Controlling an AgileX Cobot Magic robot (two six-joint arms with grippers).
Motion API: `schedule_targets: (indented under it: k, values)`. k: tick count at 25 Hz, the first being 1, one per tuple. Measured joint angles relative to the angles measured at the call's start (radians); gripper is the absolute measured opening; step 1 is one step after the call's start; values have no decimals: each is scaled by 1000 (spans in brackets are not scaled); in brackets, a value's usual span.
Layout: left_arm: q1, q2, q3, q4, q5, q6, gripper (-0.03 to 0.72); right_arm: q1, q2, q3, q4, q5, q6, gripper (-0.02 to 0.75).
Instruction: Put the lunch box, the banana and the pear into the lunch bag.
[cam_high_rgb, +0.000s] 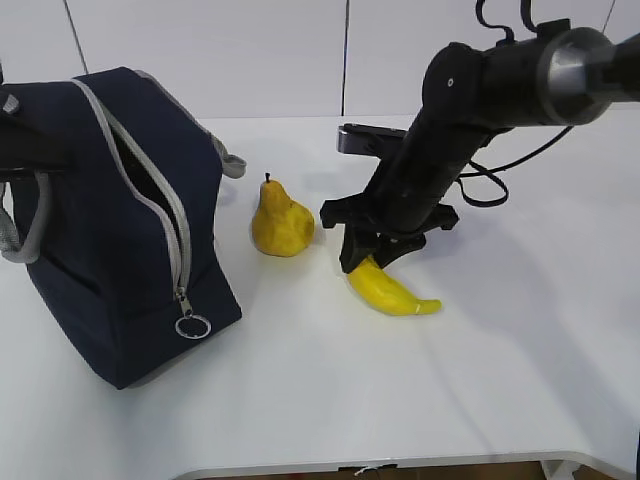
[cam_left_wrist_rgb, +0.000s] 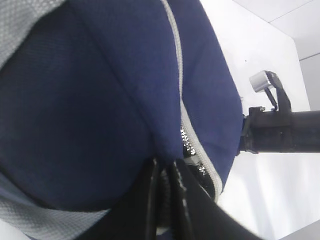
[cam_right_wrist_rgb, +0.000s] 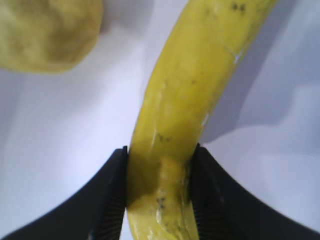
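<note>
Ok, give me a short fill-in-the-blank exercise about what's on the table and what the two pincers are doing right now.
1. The right pincer has its fingers on either side of the ____.
2. The pear stands on the table between the banana and the ____.
3. The left pincer is pinching the bag's navy ____ beside the zipper.
4. The bag's zipper is ____.

Missing words: banana; lunch bag; fabric; open
</note>
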Motion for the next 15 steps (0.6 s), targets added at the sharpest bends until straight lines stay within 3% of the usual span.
schedule_targets:
  k: [7, 15]
  values:
    - [0, 0, 0, 0, -2, 0, 3, 0, 2, -131, -131, 216, 0, 314]
    - [0, 0, 0, 2, -6, 0, 3, 0, 2, -327, -142, 358, 0, 314]
